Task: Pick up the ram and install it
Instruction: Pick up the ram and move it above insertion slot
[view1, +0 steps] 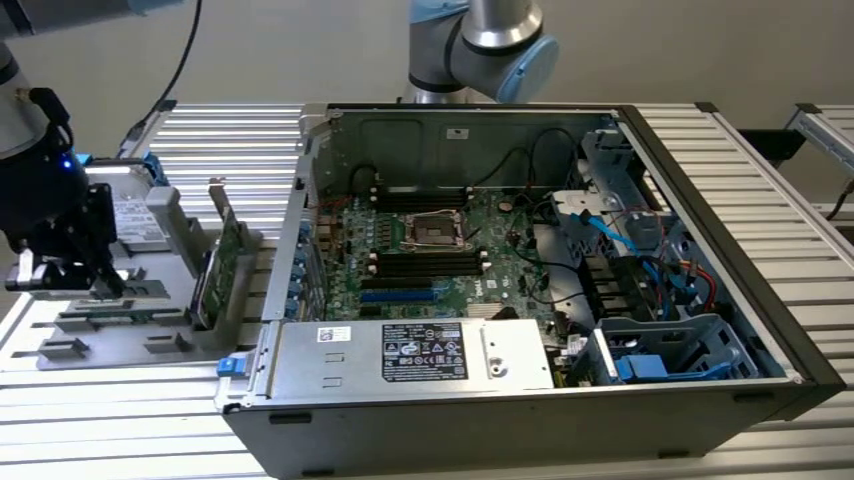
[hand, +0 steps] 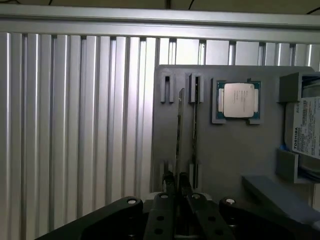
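Observation:
The ram (hand: 179, 131) is a thin dark stick seen edge-on, running lengthwise over the grey holder tray (hand: 230, 150). My gripper (hand: 177, 181) is shut on its near end, one black finger on each side. A second thin stick (hand: 194, 125) stands in the neighbouring slot, just beside the held one. In the exterior view my gripper (view1: 91, 285) hangs low over the grey holder tray (view1: 80, 335) at the exterior view's left, well away from the open computer case (view1: 747, 330). The motherboard (view1: 414, 255) with its black slots (view1: 424, 262) lies inside the case.
A processor chip (hand: 238, 99) sits in a pocket of the tray, and a silver hard drive (hand: 305, 131) stands at its edge. A larger green card with a metal bracket (view1: 220, 262) stands upright in the tray's side nearest the case. A power supply box (view1: 414, 352) fills the case front; cables crowd its right side.

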